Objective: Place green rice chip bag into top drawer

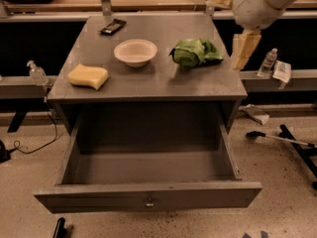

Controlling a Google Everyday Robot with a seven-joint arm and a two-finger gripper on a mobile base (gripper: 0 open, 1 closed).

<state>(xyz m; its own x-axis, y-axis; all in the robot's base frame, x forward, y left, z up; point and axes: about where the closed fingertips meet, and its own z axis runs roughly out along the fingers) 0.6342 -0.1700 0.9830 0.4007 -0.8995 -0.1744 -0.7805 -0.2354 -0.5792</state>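
Note:
The green rice chip bag (pixel 194 52) lies crumpled on the right side of the grey cabinet top (pixel 148 81). The top drawer (pixel 148 198) is pulled wide open below, towards me, and its inside is empty. My gripper (pixel 244 49) hangs from the white arm (pixel 262 1) at the upper right. It is in the air just right of the bag, over the cabinet's right edge, and holds nothing.
A white bowl (pixel 135 51) sits mid-top, a yellow sponge (pixel 88 76) at the left, and a dark flat object (pixel 113 27) at the back. A small bottle (pixel 36 73) stands at the left and another (pixel 268 63) at the right. A black stand (pixel 292 143) lies on the floor at the right.

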